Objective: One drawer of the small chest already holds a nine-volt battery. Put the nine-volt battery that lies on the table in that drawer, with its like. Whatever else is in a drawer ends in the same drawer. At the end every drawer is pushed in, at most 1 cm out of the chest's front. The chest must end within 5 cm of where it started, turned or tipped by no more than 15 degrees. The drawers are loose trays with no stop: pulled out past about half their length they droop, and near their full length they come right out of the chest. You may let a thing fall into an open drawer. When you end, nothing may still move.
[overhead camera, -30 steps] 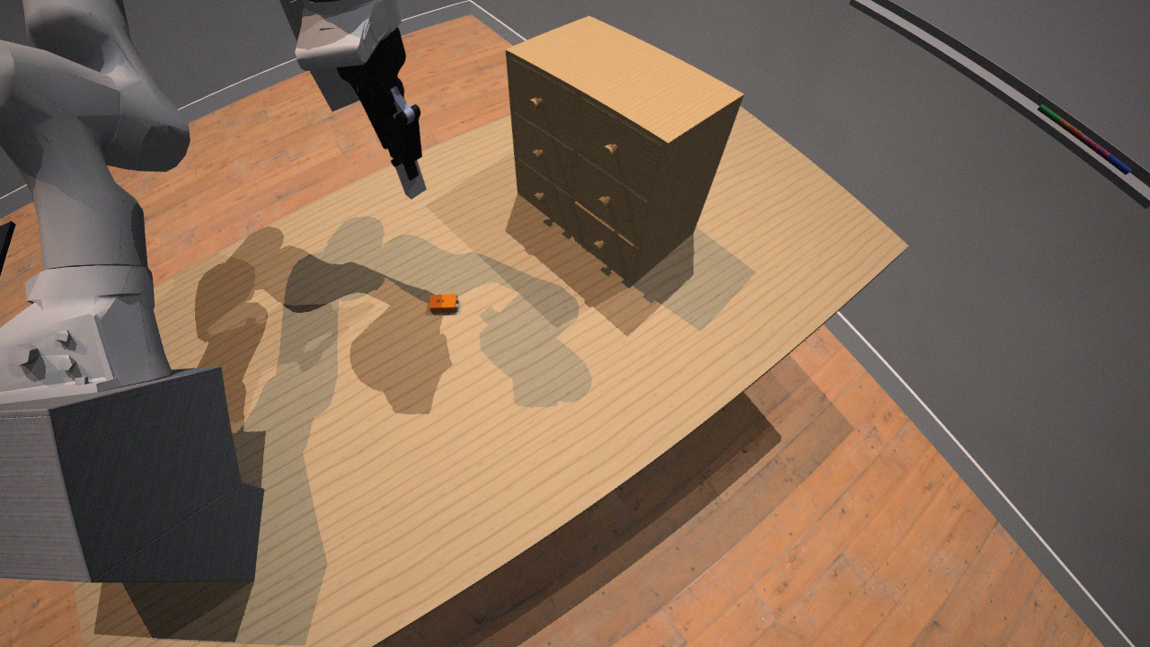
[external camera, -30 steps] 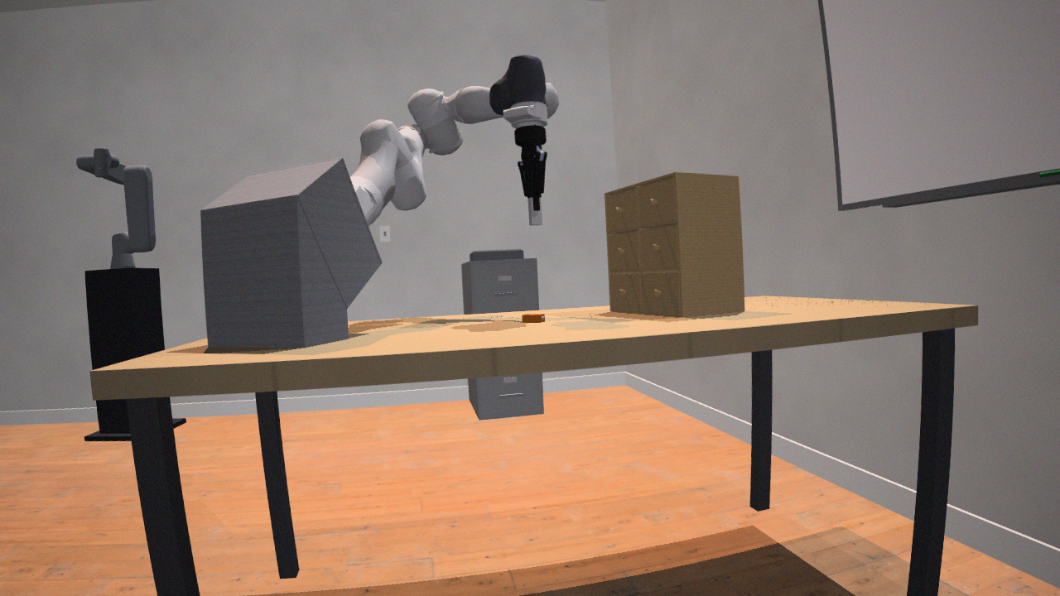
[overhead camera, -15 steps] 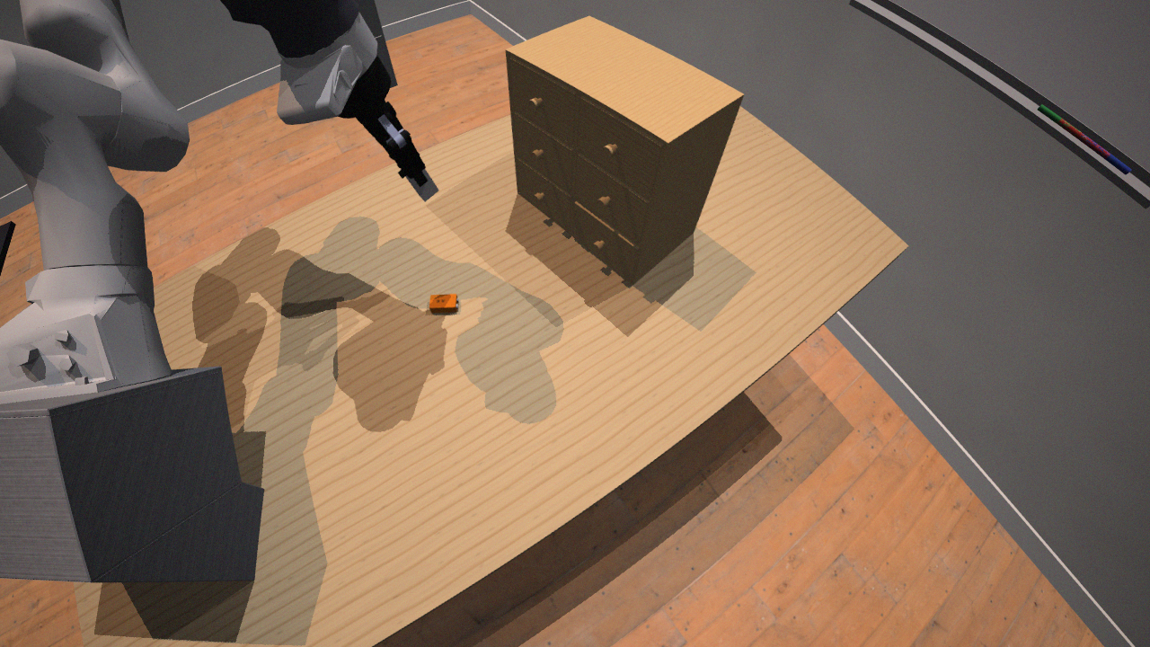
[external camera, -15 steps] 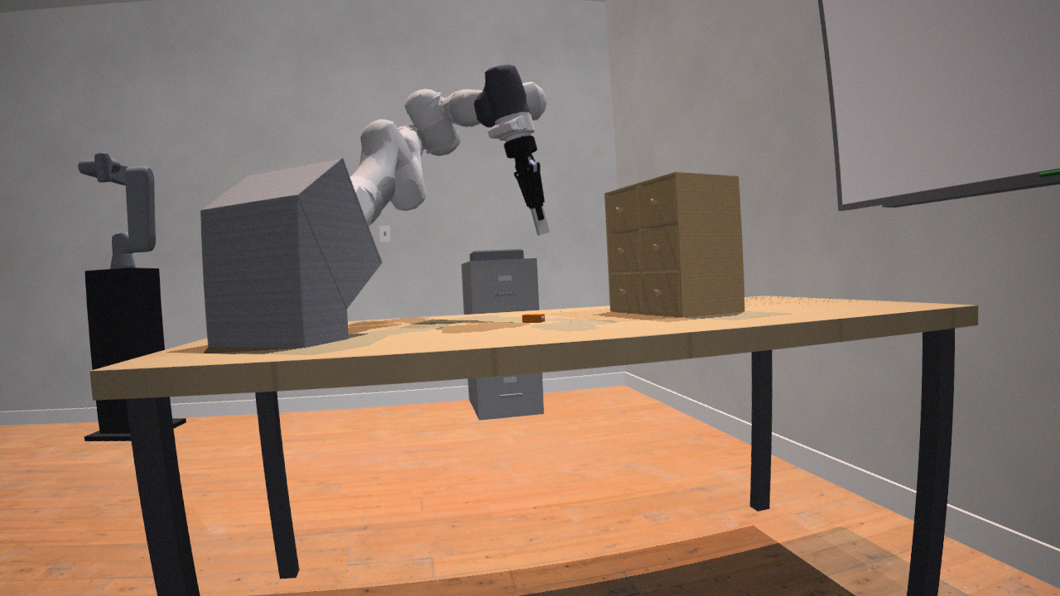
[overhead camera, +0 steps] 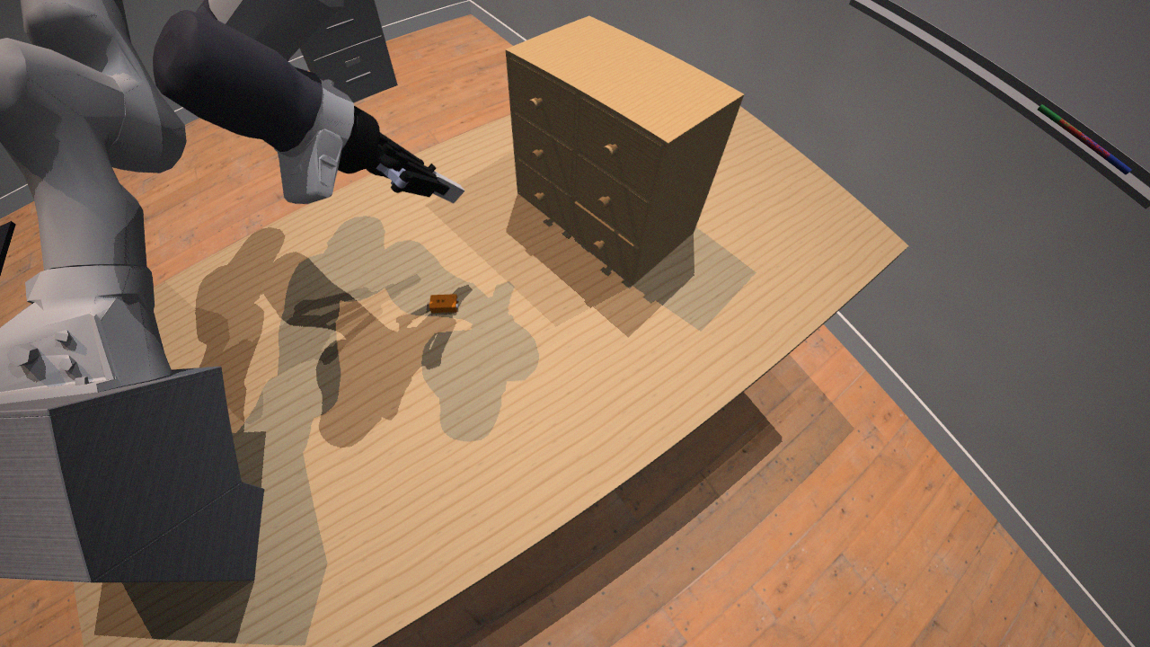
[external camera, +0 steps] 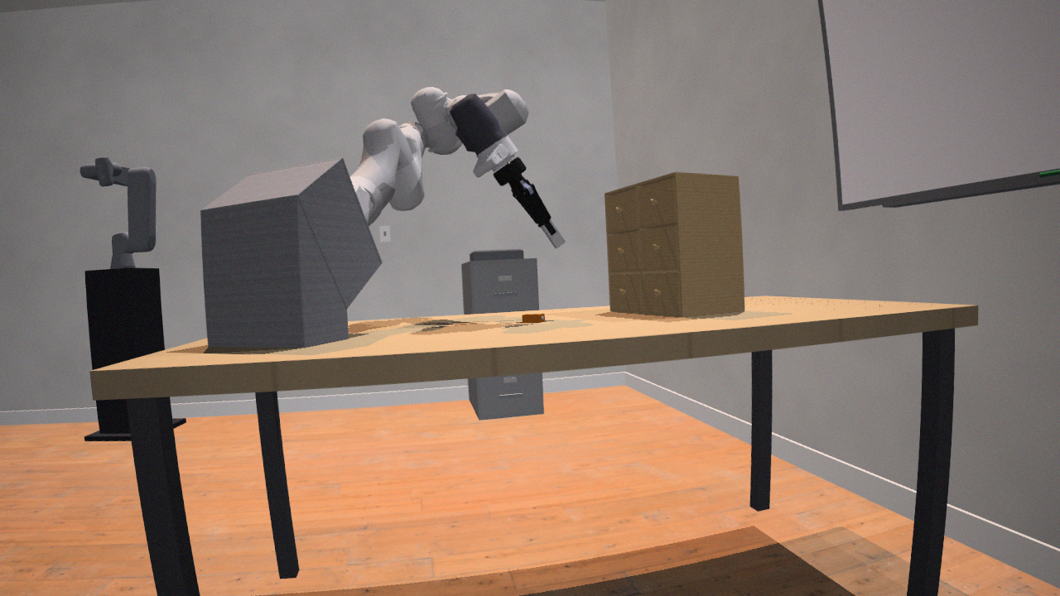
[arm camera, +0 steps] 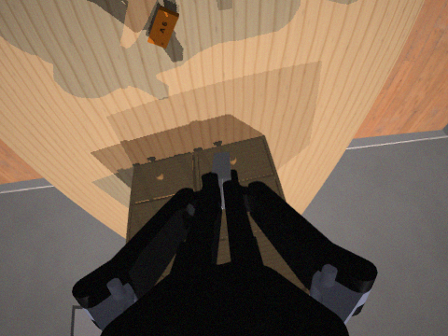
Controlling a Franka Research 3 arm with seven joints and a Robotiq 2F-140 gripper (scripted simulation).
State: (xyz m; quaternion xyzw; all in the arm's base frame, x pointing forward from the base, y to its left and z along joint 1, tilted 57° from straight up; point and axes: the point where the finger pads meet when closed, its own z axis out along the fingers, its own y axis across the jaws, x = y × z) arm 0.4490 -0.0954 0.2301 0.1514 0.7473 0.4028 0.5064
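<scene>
Top view: the orange battery [overhead camera: 443, 303] [external camera: 532, 318] [arm camera: 163, 27] lies on the worktop [overhead camera: 562, 377] [external camera: 593, 352] [arm camera: 261, 56], apart from the chest [overhead camera: 623, 76] [external camera: 711, 244] [arm camera: 163, 184]. Exterior: the jaws [overhead camera: 455, 191] [external camera: 556, 238] slant down above the worktop, near the chest (its drawers look pushed in). Wrist: the jaws are fully closed, gripping nothing.

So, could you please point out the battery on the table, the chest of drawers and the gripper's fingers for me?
Battery [overhead camera: 443, 303] [external camera: 532, 318] [arm camera: 163, 27]: top, exterior and wrist views, on its orange body.
Chest of drawers [overhead camera: 623, 76] [external camera: 711, 244]: top view, on its top board; exterior view, on its side panel.
Fingers [overhead camera: 452, 191] [external camera: 554, 237]: top and exterior views, at the tips.
</scene>
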